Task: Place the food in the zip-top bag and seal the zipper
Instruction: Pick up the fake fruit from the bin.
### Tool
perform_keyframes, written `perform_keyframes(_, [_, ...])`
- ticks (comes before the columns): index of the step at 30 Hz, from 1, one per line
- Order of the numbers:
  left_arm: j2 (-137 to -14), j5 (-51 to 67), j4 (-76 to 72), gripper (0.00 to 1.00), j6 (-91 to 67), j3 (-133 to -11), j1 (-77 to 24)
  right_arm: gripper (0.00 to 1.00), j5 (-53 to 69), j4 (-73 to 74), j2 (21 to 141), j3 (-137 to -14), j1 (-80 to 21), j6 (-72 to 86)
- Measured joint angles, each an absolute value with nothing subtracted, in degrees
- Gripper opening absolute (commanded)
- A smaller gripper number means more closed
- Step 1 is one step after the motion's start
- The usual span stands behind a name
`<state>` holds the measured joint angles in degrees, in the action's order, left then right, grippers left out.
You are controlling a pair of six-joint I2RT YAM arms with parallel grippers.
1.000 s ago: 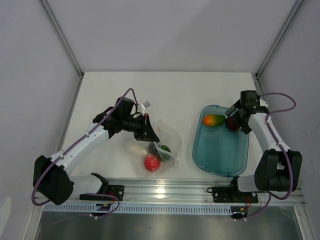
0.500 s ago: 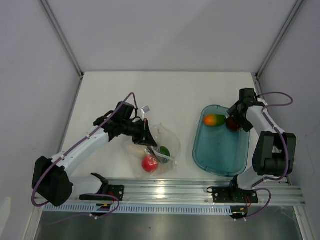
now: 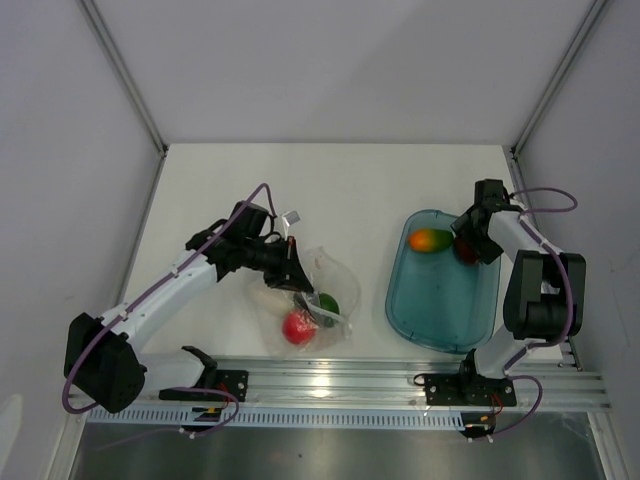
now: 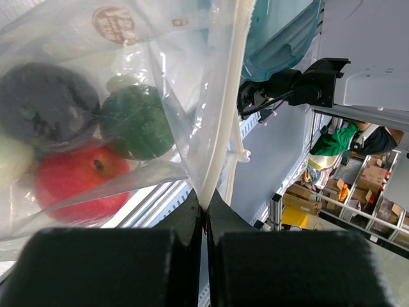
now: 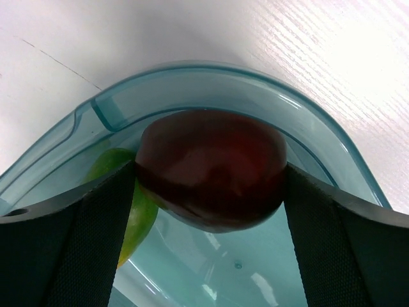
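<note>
The clear zip-top bag [image 3: 325,290] lies left of centre. It holds a red tomato [image 3: 298,327], a green piece [image 3: 328,303], a dark purple piece [image 4: 45,105] and a white radish [image 4: 9,163]. My left gripper [image 3: 293,272] is shut on the bag's mouth edge, pinching the zipper strip [image 4: 223,128], which runs up from the jaws. At the far end of the teal tray [image 3: 440,325], my right gripper [image 3: 468,243] reaches down. Both of its fingers [image 5: 83,243] touch the sides of a dark red fruit [image 5: 211,166]. An orange-yellow and green piece [image 3: 428,240] lies just left of it.
The tray's curved rim [image 5: 192,77] stands right behind the dark red fruit. The aluminium rail [image 3: 400,385] with both arm bases runs along the near table edge. White walls close in the table on three sides.
My left gripper has drawn the bag's mouth edge slightly nearer, shifting the food inside. My right gripper has settled over the dark red fruit and its jaws have come in a little.
</note>
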<state>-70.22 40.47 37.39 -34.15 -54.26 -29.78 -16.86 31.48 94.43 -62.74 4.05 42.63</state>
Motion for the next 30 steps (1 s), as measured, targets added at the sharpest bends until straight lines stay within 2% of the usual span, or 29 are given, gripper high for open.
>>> perform_keyframes(3, [-70.39, 40.47, 38.2, 0.01, -34.06, -55.42, -29.76, 0.76, -16.58, 31.29, 94.56, -62.54, 4.05, 42.41])
perform_keyframes(4, [-70.46, 40.47, 38.39, 0.01, -34.04, -55.88, -29.76, 0.67, -16.45, 31.0, 94.56, -62.43, 4.05, 42.33])
perform_keyframes(5, [-70.46, 40.47, 38.5, 0.01, -34.04, -56.07, -29.78, 0.67, -16.29, 30.76, 94.54, -62.35, 4.05, 42.3])
perform_keyframes(6, [-70.46, 40.47, 38.72, 0.01, -34.06, -56.34, -29.78, 0.56, -16.03, 30.35, 94.48, -62.17, 4.05, 42.09])
perform_keyframes(7, [-70.46, 40.49, 38.74, 0.01, -34.09, -56.51, -29.78, 0.52, -15.86, 29.87, 94.37, -61.91, 4.05, 41.93])
perform_keyframes(8, [-70.46, 40.51, 38.76, 0.0, -34.11, -56.62, -29.78, 0.42, -15.42, 29.41, 94.13, -61.67, 4.05, 41.78])
perform_keyframes(10, [-70.46, 40.51, 38.76, 0.01, -34.28, -56.62, -29.76, 0.31, -14.11, 28.27, 93.43, -60.71, 4.05, 41.47])
perform_keyframes(11, [-70.46, 40.51, 38.74, 0.01, -34.48, -56.62, -29.78, 0.23, -13.58, 27.97, 93.08, -60.31, 4.08, 41.43])
perform_keyframes(13, [-70.43, 40.58, 38.63, 0.01, -34.63, -56.58, -29.76, 0.19, -11.88, 27.35, 92.01, -59.24, 4.03, 41.23])
perform_keyframes(14, [-70.37, 40.66, 38.22, 0.01, -35.03, -56.29, -29.76, 0.12, -10.61, 27.42, 91.22, -58.59, 3.99, 41.06])
perform_keyframes(17, [-70.32, 40.97, 37.63, 0.01, -36.34, -55.57, -29.76, 0.0, -7.9, 28.38, 88.84, -57.82, 3.81, 40.51])
perform_keyframes(26, [-69.69, 41.15, 37.34, 0.0, -38.65, -55.53, -29.76, 0.0, -0.78, 29.67, 74.94, -57.76, 1.98, 37.41])
perform_keyframes(30, [-68.86, 41.63, 35.07, 0.01, -41.58, -54.94, -29.78, 0.0, 6.22, 28.88, 72.05, -57.76, 1.72, 34.57])
